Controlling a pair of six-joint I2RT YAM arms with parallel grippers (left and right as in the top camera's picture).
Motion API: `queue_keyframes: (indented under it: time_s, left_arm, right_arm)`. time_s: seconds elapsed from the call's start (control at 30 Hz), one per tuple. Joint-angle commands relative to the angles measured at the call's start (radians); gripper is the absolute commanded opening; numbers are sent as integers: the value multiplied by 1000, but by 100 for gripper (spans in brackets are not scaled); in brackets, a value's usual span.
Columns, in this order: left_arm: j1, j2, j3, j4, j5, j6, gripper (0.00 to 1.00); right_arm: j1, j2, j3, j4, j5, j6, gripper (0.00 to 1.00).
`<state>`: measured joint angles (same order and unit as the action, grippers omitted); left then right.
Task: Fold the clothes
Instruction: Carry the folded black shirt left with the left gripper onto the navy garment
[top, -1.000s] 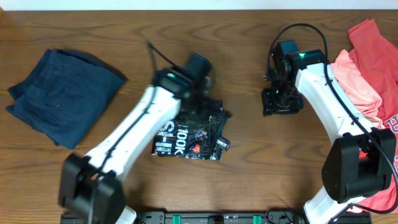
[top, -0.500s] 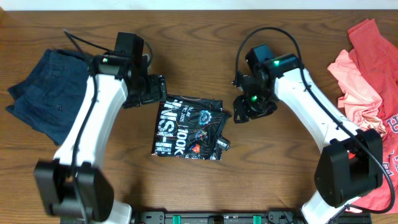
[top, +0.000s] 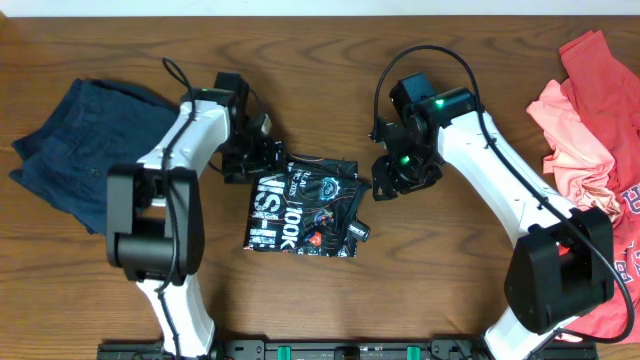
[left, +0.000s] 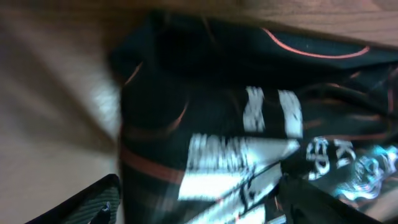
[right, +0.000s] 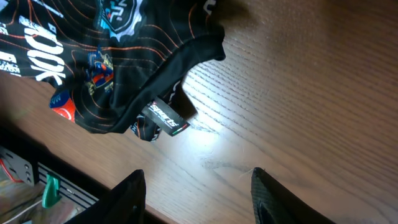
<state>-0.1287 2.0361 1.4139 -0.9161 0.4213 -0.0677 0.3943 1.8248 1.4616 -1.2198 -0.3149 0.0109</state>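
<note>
So there's one black printed garment sitting folded in the middle of the table, in a roughly squarish packet. If anything it's a bit longer from left to right, and it's tilted slightly. The big white lettering runs along the far-to-near line, so from the overhead view it reads sideways. A little label tag pokes out at its near right corner.

Count-wise that's one black piece and one navy garment folded over on the left. There's also a heap of coral and red clothes at the right edge. I can see at least two shades in there but can't count the pieces.

The left gripper is down at the far left corner of the black packet. In the wrist view its fingers are spread wide with the printed fabric filling the space between them. That view is blurry though, so I can't tell whether they're actually touching cloth.

The right gripper is just beside the far right corner, off the fabric. Its fingers are about half open, with nothing but bare wood between them. From its camera the black cloth and the tag lie ahead and to the left.
</note>
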Motion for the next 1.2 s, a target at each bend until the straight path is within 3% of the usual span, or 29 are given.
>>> queue_keyframes:
  time_s: [0.0,0.1,0.17,0.2,0.23,0.37,0.6,0.8,1.07,1.17]
  left_arm:
    - [-3,43,-7,16,39,34,76]
    - [-4,62,-7,35,39,35,60]
    - [-3,62,-7,47,39,40,32]
    - [-3,61,-6,52,39,50,10]
    - [-2,60,-3,53,38,54,6]
    - [19,42,39,26,-23,52,6]
    - [95,-109,191,-120,-377,45,6]
    - [230,-283,238,47,-586,49,6]
    - [499,-306,237,204,-594,40,6]
    - [602,-271,237,208,-589,-34,6]
  right_arm:
    - [-1,-3,10,-4,-3,3,52]
    - [-1,-3,10,-8,-2,3,52]
    - [-1,-3,10,-13,4,3,52]
    - [-1,-3,10,-16,6,3,52]
    - [-1,-3,10,-20,13,3,52]
    - [-1,-3,10,-38,39,3,50]
    - [-9,-3,10,-44,56,14,49]
    - [-19,-3,10,-45,56,18,50]
    - [-19,-3,10,-53,56,18,50]
    - [-19,-3,10,-58,56,18,50]
